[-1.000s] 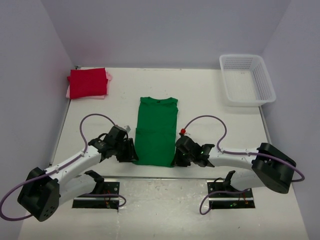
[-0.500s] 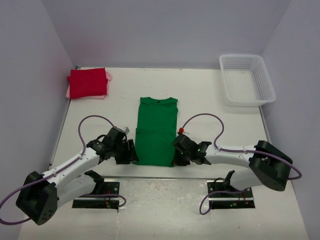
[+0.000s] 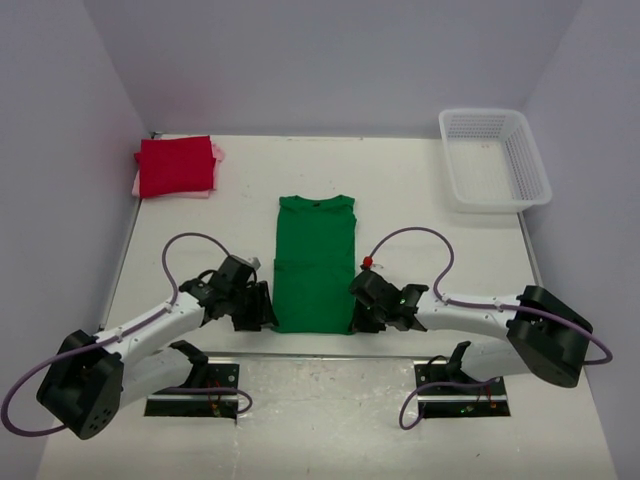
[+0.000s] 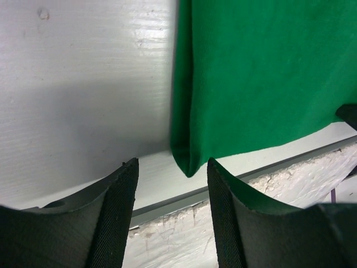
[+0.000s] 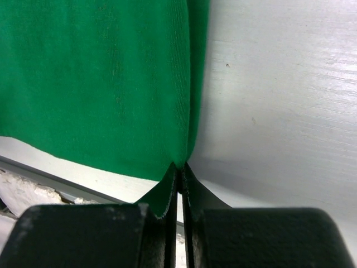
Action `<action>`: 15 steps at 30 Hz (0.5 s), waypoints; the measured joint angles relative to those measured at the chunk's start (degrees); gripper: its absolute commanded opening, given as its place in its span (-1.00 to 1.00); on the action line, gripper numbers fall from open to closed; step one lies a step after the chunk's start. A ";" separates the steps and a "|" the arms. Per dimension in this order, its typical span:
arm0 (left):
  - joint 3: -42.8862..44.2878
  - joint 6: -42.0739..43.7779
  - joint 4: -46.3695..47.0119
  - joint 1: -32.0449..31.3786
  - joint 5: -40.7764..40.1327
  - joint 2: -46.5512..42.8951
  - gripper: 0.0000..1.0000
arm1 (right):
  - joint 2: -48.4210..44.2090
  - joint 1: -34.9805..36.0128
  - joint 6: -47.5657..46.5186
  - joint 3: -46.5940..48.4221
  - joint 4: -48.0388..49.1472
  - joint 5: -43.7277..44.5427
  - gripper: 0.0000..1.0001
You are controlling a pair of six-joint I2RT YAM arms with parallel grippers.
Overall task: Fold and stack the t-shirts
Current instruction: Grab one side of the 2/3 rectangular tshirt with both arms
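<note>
The top view looks steeply down from above and behind the arms, taking in the whole tabletop (image 3: 420, 200). Each wrist view sits low and very close at the near edge, facing one bottom corner of the green t-shirt (image 3: 315, 265), shared by all three.

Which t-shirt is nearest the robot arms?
The green t-shirt, folded lengthwise up close. The red t-shirt sits folded on the pink t-shirt, far away in the left corner.

Green t-shirt (image 3: 314, 265) folded lengthwise; red t-shirt (image 3: 176, 165) folded, far-left.
</note>
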 measured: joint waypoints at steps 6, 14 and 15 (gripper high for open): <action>0.09 -0.11 3.41 0.02 1.36 2.32 -0.02 | -0.44 0.00 -0.09 -0.22 -0.44 0.22 -1.00; -0.79 -0.50 4.98 0.15 1.73 2.21 -0.24 | -0.39 0.00 -0.09 -0.22 -0.39 0.22 -1.00; -1.07 -0.52 5.35 0.15 1.79 2.10 -0.28 | -0.39 0.00 -0.09 -0.22 -0.39 0.20 -1.00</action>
